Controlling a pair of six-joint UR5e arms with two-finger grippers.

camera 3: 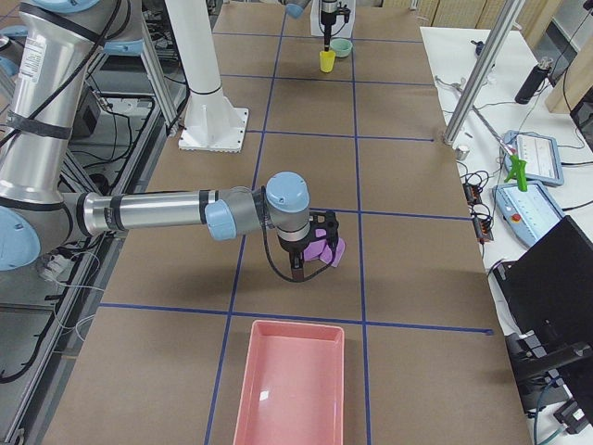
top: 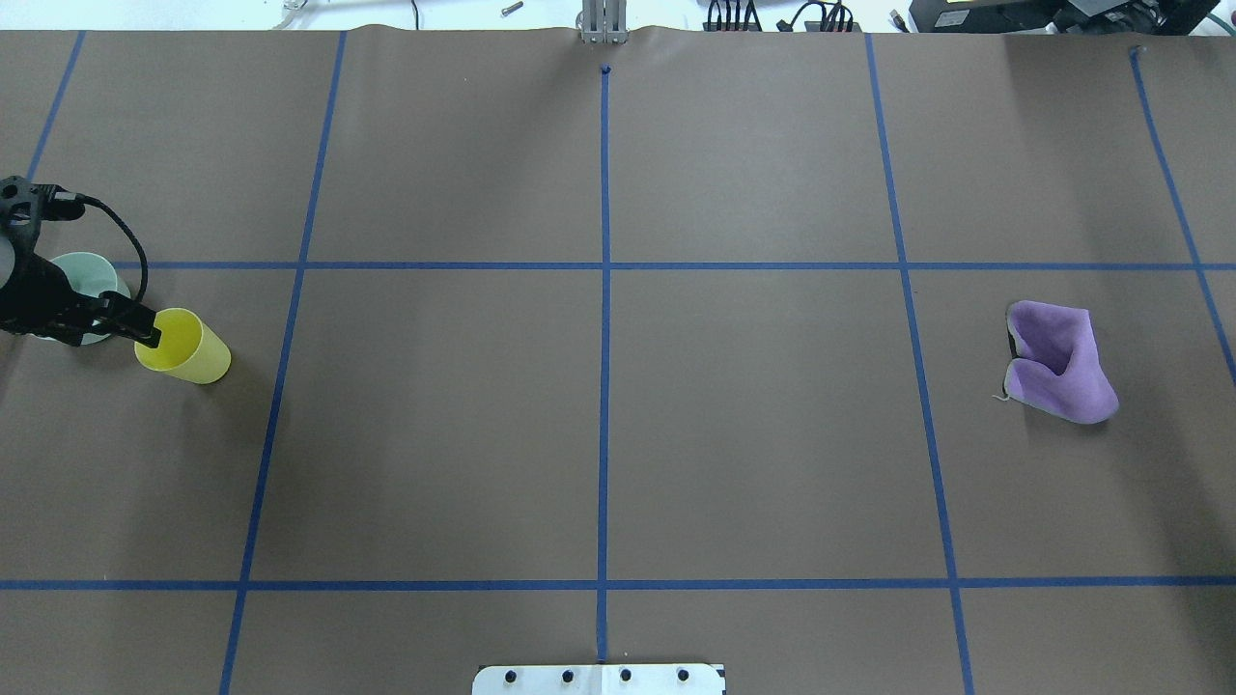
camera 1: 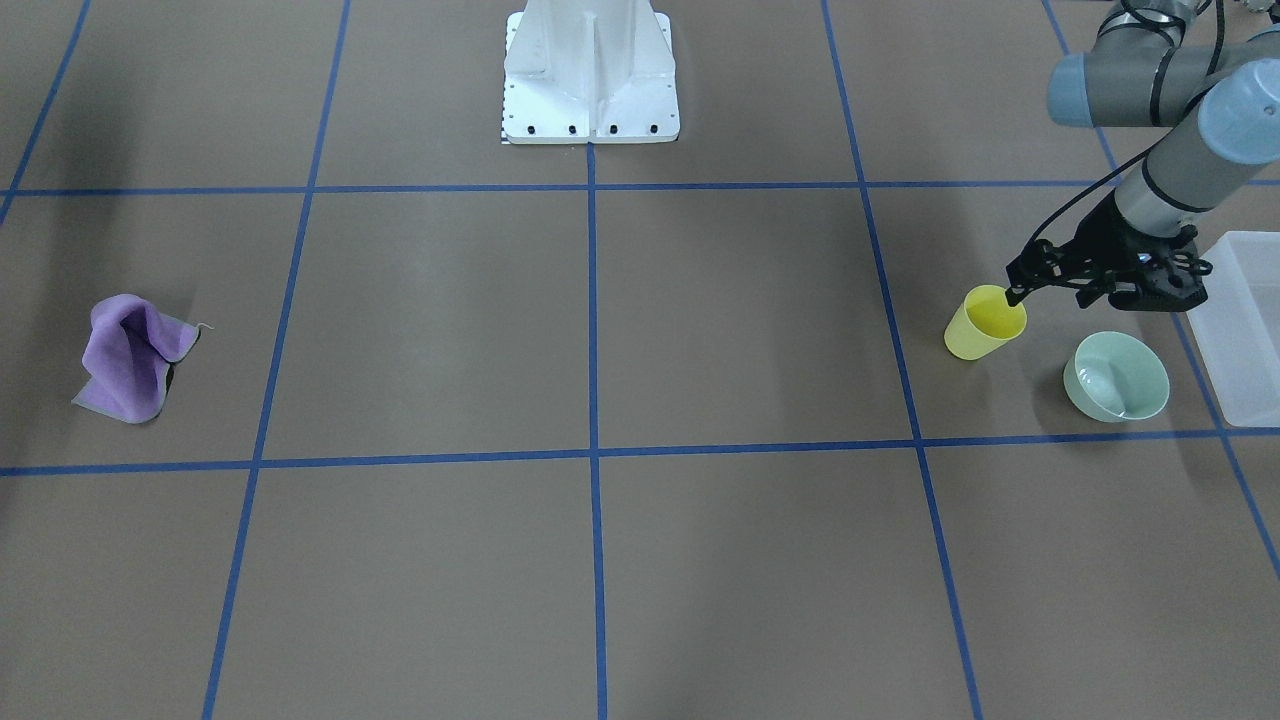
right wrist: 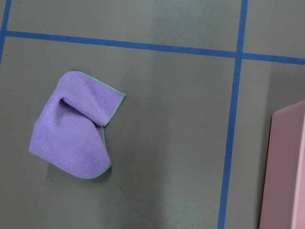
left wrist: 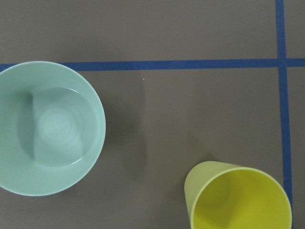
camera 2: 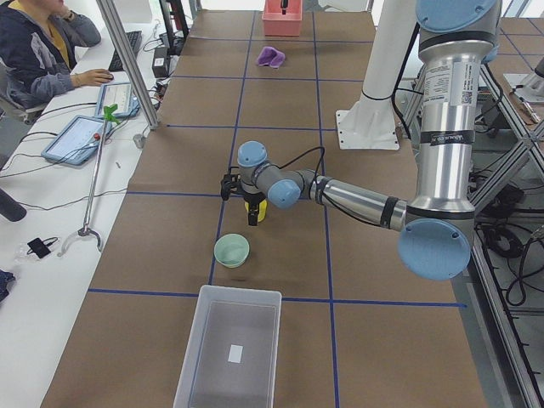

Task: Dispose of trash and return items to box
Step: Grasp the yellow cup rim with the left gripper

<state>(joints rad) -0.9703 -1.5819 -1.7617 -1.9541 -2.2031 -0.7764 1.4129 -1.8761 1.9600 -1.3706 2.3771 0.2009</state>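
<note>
The yellow cup (camera 1: pixel 985 322) stands upright on the table, with the mint-green bowl (camera 1: pixel 1115 375) beside it. The translucent white box (camera 1: pixel 1240 320) is at the table's end past the bowl. My left gripper (camera 1: pixel 1016 296) hangs over the cup's rim; it is open and empty. The left wrist view shows the bowl (left wrist: pixel 47 138) and the cup (left wrist: pixel 238 200) from above, with no fingers in view. My right gripper (camera 3: pixel 298 267) hovers over a crumpled purple cloth (camera 3: pixel 324 248); it is open.
The purple cloth (camera 1: pixel 130 360) lies alone at the other end of the table. A pink bin (camera 3: pixel 292 380) stands beyond it at that end. The white robot base (camera 1: pixel 590 75) is at the middle edge. An operator sits along the far side.
</note>
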